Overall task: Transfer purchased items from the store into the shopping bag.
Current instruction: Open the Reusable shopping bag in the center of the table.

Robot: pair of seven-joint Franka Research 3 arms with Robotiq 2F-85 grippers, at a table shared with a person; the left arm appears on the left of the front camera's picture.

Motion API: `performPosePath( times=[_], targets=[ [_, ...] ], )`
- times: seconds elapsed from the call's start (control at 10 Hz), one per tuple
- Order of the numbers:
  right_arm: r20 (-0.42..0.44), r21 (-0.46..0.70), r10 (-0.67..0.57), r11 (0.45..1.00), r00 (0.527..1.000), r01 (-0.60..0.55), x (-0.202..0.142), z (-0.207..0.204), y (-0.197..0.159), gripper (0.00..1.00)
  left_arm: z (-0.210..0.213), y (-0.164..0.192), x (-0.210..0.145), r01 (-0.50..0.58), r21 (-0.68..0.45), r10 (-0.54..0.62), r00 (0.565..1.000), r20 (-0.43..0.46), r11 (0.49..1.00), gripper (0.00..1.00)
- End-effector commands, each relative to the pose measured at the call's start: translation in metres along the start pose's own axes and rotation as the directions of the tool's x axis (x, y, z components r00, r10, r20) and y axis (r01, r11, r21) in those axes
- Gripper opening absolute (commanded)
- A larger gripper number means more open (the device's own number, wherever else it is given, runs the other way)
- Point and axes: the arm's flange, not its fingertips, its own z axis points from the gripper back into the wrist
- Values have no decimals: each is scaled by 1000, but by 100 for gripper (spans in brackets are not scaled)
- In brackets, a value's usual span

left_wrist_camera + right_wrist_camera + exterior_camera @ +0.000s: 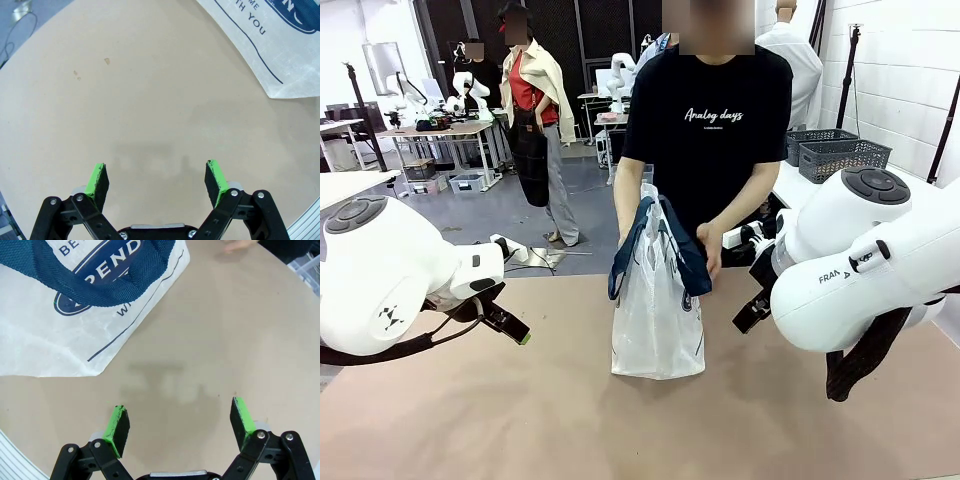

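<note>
The shopping bag (655, 320) is stood on the desk (500, 420), steadied by a person's hand (712, 262). It is judged light, limp and slippery, so the navy straps (685, 255) are best gripped. The left claw (156, 166) and right claw (179, 406) are spread wide, empty.

Translucent navy-handled shopping bag (655, 320) stands upright at centre of table (470, 420)

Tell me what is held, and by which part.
The left gripper and right gripper hold nothing. A person's hand steadies the bag.

White arms (380, 270), black green-padded left tool (156, 166)
</note>
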Motion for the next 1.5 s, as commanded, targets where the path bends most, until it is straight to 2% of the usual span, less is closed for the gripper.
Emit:
performPosePath(
  times=[0.0, 0.9, 1.0, 1.1, 1.4],
  targets=[
    [0, 0, 0, 1000, 1000, 0, 0, 0, 0, 100, 0, 1, 0, -2, 1, 2, 1000, 0, 1000, 100],
    [0, 0, 0, 1000, 1000, 0, 0, 0, 0, 100, 0, 0, 0, 0, 0, 0, 1000, 0, 1000, 100],
    [0, 0, 0, 1000, 1000, 0, 0, 0, 0, 100, 2, -3, 8, 9, 4, -9, 999, -34, 1000, 100],
    [10, 63, -16, 998, 1000, 15, 8, 6, 3, 100, 7, -6, 14, 7, -28, -8, 999, -41, 1000, 100],
    [0, 138, -61, 989, 998, 60, 32, 34, 3, 100, 32, -14, 40, -27, -152, 22, 999, -33, 988, 100]
  ],
)
